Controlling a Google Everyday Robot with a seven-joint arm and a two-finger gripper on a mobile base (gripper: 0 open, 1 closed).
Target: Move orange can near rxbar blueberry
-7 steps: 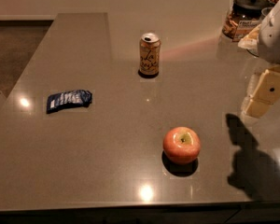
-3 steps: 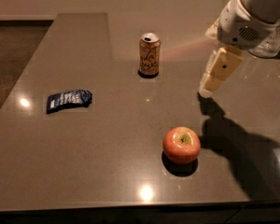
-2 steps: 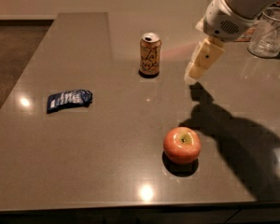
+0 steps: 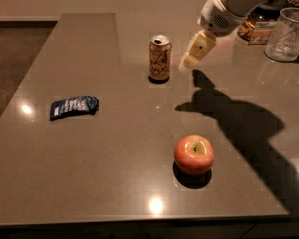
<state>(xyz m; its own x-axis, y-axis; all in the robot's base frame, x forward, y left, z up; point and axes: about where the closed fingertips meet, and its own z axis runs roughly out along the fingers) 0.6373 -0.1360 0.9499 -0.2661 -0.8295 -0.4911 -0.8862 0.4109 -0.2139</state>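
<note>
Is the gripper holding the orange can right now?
No, the gripper hangs beside the orange can, with a clear gap between them.

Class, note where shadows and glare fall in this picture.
Camera view: dim, warm light; the gripper, just right of the orange can, throws a hard dark shadow across the table toward the lower right; the apple sits on a small shadow; two bright glare spots, one left of the rxbar blueberry, one near the front edge.
</note>
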